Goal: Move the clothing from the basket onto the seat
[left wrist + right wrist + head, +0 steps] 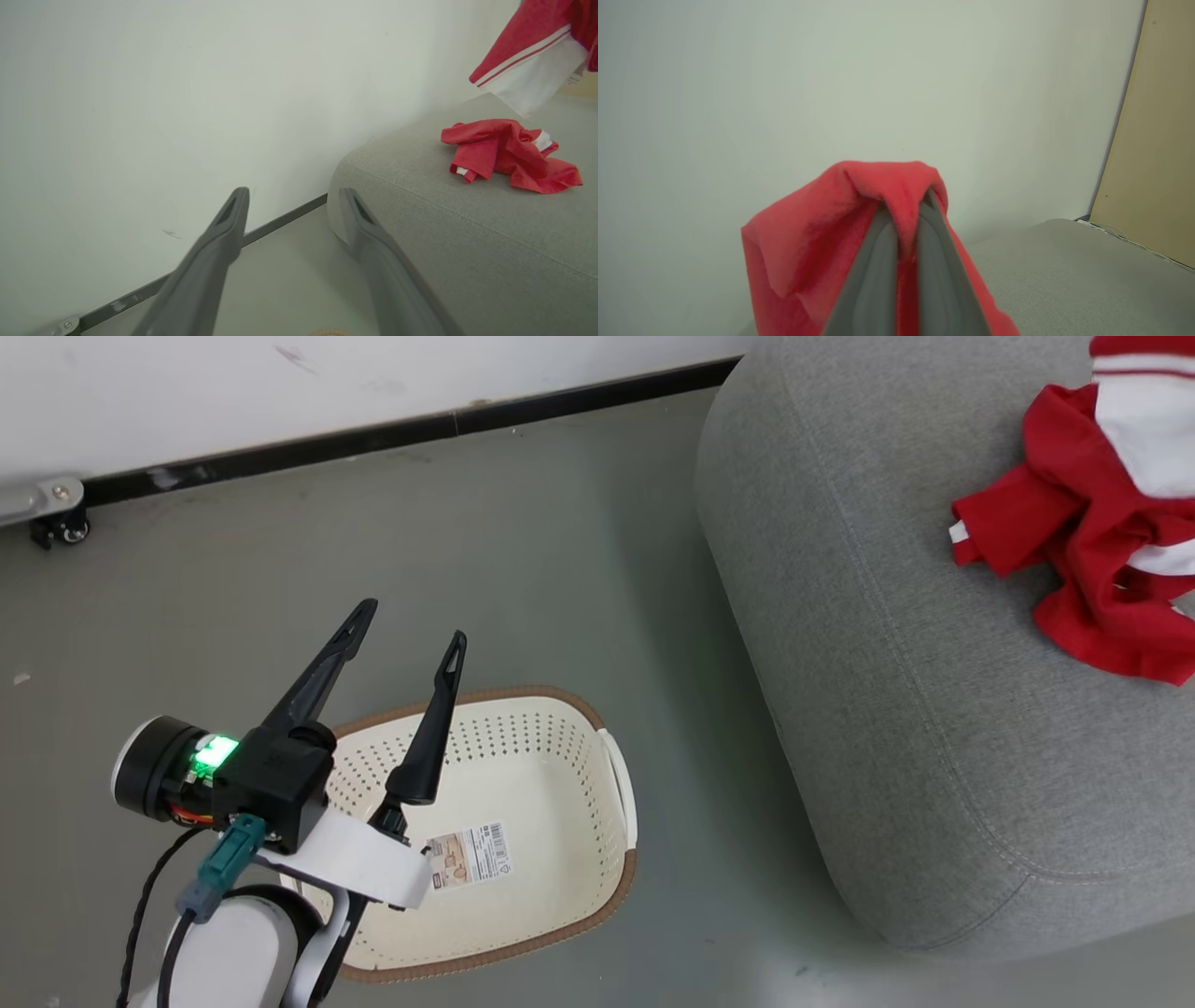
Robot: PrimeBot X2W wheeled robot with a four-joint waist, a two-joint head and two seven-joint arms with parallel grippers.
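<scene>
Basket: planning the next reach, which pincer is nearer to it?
Left. The left pincer hangs open at the basket; the right pincer is shut on a red garment up over the grey seat.

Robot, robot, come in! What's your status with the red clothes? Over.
Left gripper open, empty, over the basket. Right gripper shut on red garment above the seat. Other garment lying on seat. Basket looks empty, nothing blocking.

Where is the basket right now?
In the head view, the basket sits on the floor at lower left, beneath the left gripper, left of the seat.
</scene>
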